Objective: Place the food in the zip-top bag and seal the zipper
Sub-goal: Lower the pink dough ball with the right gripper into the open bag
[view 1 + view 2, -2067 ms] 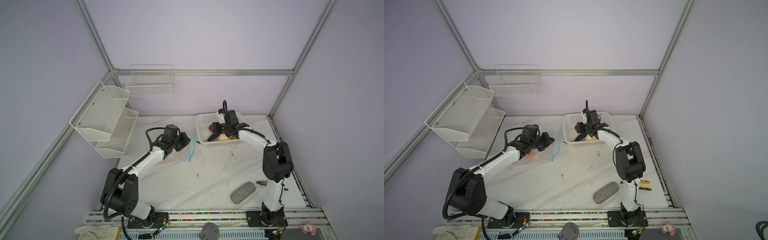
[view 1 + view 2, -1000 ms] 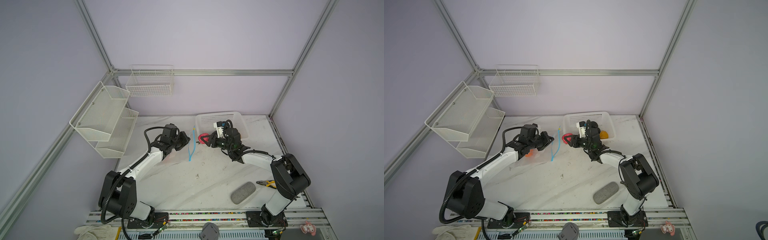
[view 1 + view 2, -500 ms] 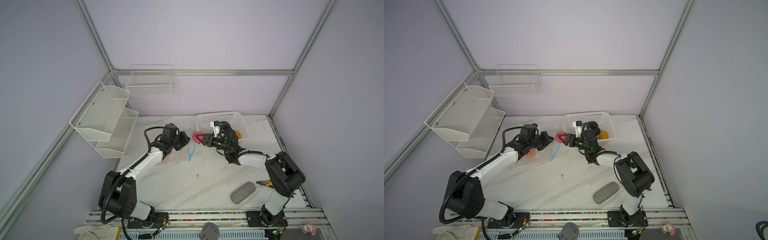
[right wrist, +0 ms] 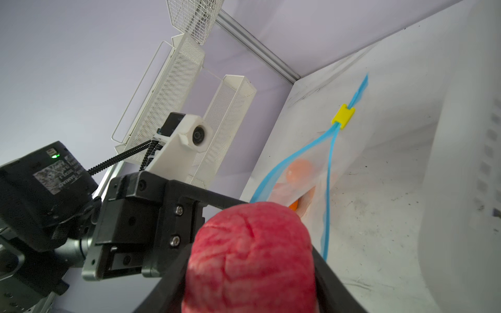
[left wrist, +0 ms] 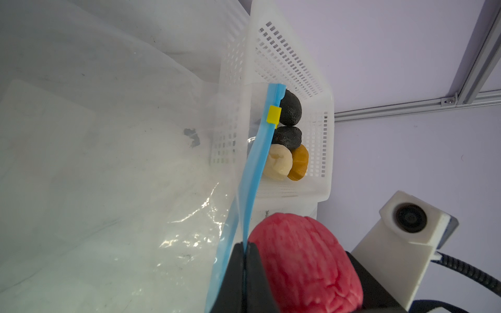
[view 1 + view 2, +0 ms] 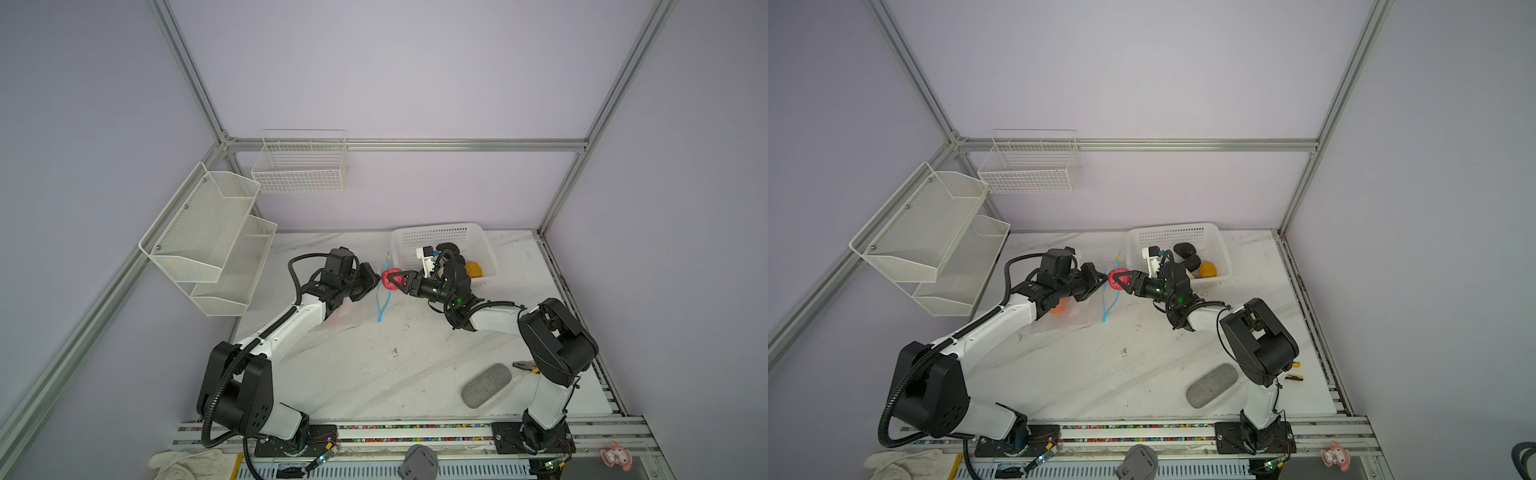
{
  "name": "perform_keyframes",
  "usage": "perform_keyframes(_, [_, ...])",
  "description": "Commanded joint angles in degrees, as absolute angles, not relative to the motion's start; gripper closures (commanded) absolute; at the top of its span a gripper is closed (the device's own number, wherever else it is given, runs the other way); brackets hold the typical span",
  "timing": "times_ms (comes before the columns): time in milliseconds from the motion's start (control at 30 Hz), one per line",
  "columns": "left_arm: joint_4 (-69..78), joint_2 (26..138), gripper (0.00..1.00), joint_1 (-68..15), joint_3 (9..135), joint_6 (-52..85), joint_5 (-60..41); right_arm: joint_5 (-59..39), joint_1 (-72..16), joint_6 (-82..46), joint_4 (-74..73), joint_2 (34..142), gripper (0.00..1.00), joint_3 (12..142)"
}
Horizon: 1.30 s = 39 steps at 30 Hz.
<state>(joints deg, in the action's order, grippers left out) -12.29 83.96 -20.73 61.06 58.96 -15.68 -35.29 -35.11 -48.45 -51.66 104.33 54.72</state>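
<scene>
Zip-top bag [image 5: 122, 176], zipper [image 5: 257, 162] pinched by left pincer [image 5: 245, 271], holds orange food [image 4: 299, 170]; right pincer [image 6: 398, 280] grips pink food [image 4: 252, 257].

On black motor housing [image 4: 24, 206] of left arm, seen in right wrist view: silver printed label [image 4: 58, 177], upside down. One line apparently "DAMIAO"; remaining small print too fine to read. Nothing else legible in other views.

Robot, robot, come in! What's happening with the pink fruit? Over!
Left gripper shut on zipper, holding bag mouth open. Right gripper shut on pink food, at the mouth. Nothing seen blocking it.
</scene>
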Motion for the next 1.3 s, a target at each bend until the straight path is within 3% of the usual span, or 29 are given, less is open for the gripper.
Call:
perform_keyframes(0, [-11.0, 81.55, 1.0, -20.39, 61.91, 58.44, -16.24, -36.47, -35.58, -50.35, -56.34, 105.45, 0.66, 54.14])
perform_keyframes(600, [-11.51, 78.35, 1.0, -20.39, 61.79, 58.45, -15.66, -37.18, -35.64, -49.07, -55.52, 107.1, 0.66, 54.23])
perform_keyframes(1267, [-11.16, 78.07, 1.0, -20.39, 61.44, 58.79, -16.4, -32.6, -38.27, -38.71, -34.76, 106.29, 0.65, 61.99])
